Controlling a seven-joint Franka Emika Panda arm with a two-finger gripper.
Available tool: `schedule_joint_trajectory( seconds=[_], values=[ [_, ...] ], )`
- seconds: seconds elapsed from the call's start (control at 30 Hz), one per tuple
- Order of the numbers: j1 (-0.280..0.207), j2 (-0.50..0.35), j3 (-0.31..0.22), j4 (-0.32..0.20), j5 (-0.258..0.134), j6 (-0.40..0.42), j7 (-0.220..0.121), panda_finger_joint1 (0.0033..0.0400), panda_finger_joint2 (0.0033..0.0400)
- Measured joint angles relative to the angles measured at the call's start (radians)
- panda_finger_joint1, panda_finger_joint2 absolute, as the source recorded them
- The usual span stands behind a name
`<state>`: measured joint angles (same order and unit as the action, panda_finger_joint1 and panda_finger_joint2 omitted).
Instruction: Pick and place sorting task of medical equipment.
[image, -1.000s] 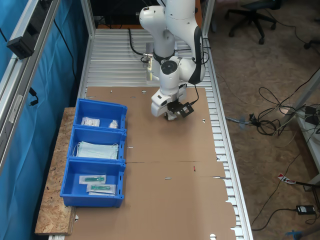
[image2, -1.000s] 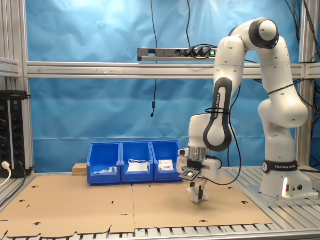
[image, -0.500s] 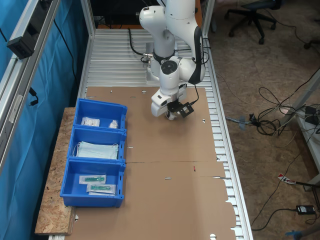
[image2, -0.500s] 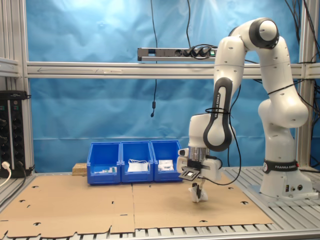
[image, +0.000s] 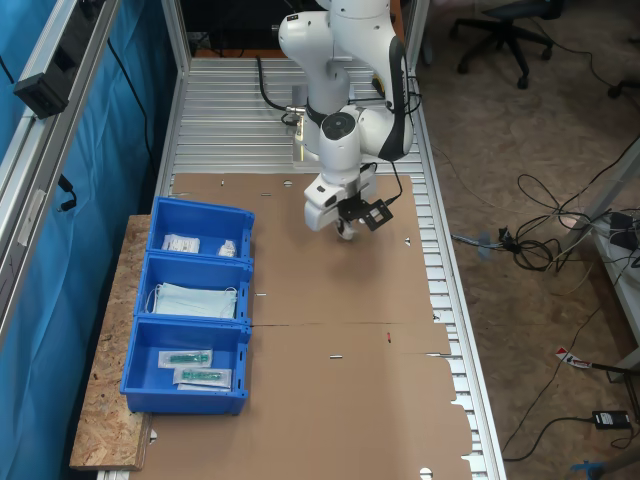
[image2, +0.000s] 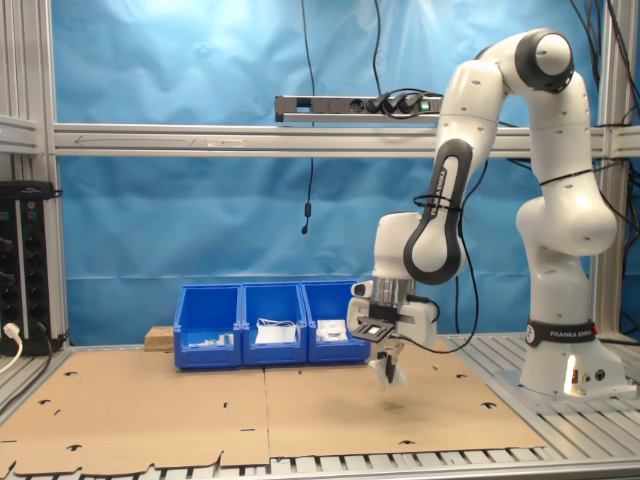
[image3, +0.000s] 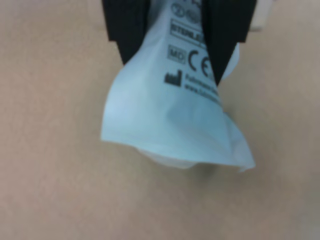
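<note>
Above brown cardboard worktop (image: 330, 330), the small white crinkled plastic-wrapped packet (image3: 180, 115) is clamped by the hand (image3: 172, 55), binning judged left.

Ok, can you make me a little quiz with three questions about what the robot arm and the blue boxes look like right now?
1. True or false: the gripper is shut on the white packet.
2. The pale-blue face masks lie in which blue bin? A) the middle one of the three B) the one with green-part packets C) none
3. In the second exterior view, is the packet resting on the cardboard or hanging above it?

Key: 1 true. 2 A. 3 hanging above it, with its shadow on the cardboard below.
</note>
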<state>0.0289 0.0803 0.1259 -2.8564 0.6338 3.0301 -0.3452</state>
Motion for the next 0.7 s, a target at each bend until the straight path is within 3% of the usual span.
schedule_joint_trajectory(
  seconds=[0.47, 0.7],
  values=[
    [0.0, -0.221, 0.001, 0.0, -0.003, -0.221, 0.0, 0.0059, 0.0059],
    [0.0, -0.317, -0.004, 0.001, -0.064, -0.313, 0.0, 0.0059, 0.0059]
  ],
)
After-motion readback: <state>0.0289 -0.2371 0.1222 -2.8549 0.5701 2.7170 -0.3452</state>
